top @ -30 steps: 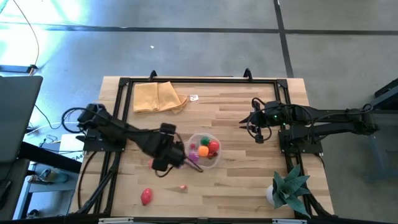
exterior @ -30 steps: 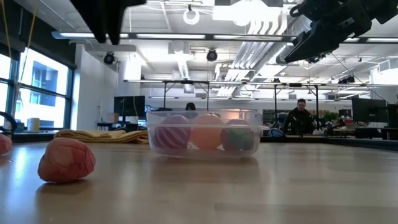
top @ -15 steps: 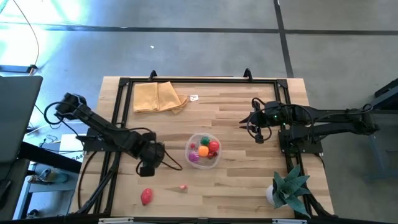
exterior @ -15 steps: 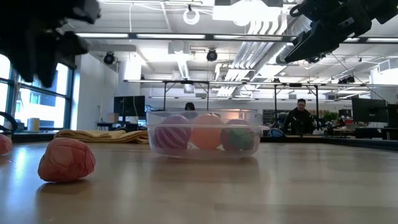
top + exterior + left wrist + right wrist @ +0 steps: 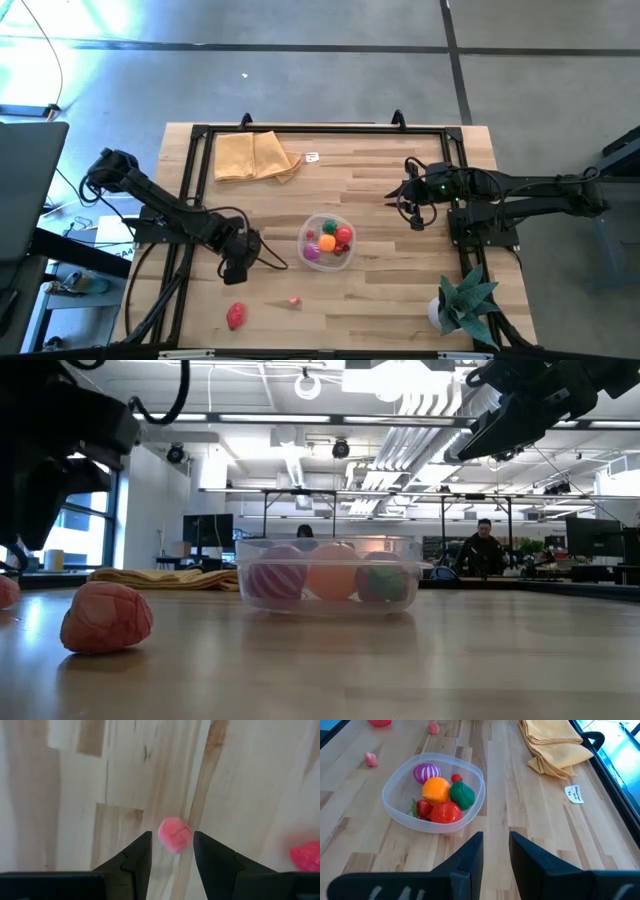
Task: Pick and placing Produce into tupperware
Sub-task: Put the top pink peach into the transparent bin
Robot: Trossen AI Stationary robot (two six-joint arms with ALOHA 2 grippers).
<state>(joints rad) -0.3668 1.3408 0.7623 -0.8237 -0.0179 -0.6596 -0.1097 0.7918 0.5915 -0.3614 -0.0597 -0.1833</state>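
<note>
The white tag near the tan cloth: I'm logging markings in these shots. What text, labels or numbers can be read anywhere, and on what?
White tag on the table, beside the tan cloth: bears dark handwriting, too small to read.
Tupperware, produce: no text seen.
Nothing else legible in any view.

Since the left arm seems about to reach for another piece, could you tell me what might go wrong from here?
The small round pink piece between the left gripper fingers may roll away if nudged. The tupperware already holds several pieces, so another drop could bounce out. The right gripper waits apart, posing little risk.
</note>
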